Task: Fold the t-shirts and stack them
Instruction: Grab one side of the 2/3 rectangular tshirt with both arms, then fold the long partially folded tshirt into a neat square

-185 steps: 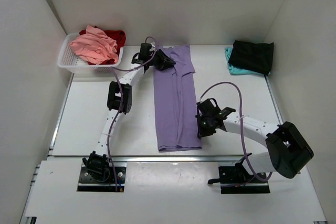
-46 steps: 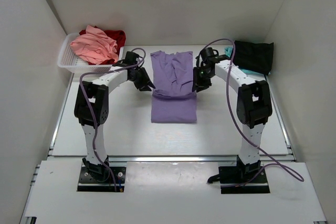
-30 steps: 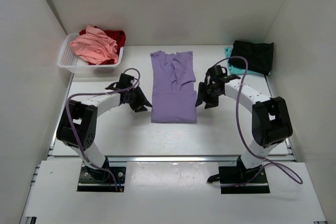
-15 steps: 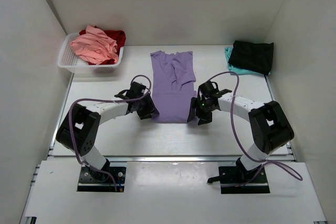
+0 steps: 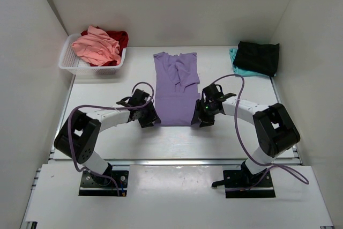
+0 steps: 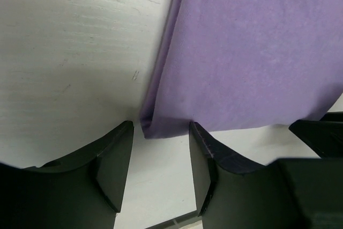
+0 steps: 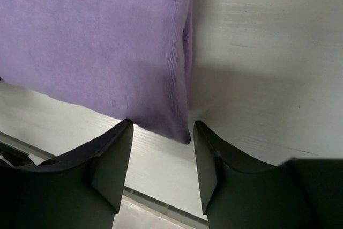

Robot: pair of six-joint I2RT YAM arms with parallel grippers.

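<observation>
The lavender-purple t-shirt [image 5: 176,87] lies folded on the table, its near half doubled up. My left gripper [image 5: 150,120] is open at the shirt's near left corner [image 6: 155,127], which sits between the fingers. My right gripper [image 5: 200,119] is open at the near right corner [image 7: 179,130], also between its fingers. The salmon-pink shirt [image 5: 96,45] and the red shirt [image 5: 119,38] lie in the basket at the back left. The black shirt [image 5: 258,56] lies folded on the teal shirt [image 5: 236,64] at the back right.
A white mesh basket [image 5: 72,64] stands at the back left corner. White walls enclose the table on three sides. Purple cables loop over both arms. Bare table [image 5: 177,143] lies between the shirt and the near edge.
The long shirt's near end was folded up. Both grippers then came from the shirt's middle toward the near fold and now sit open at its two near corners.
</observation>
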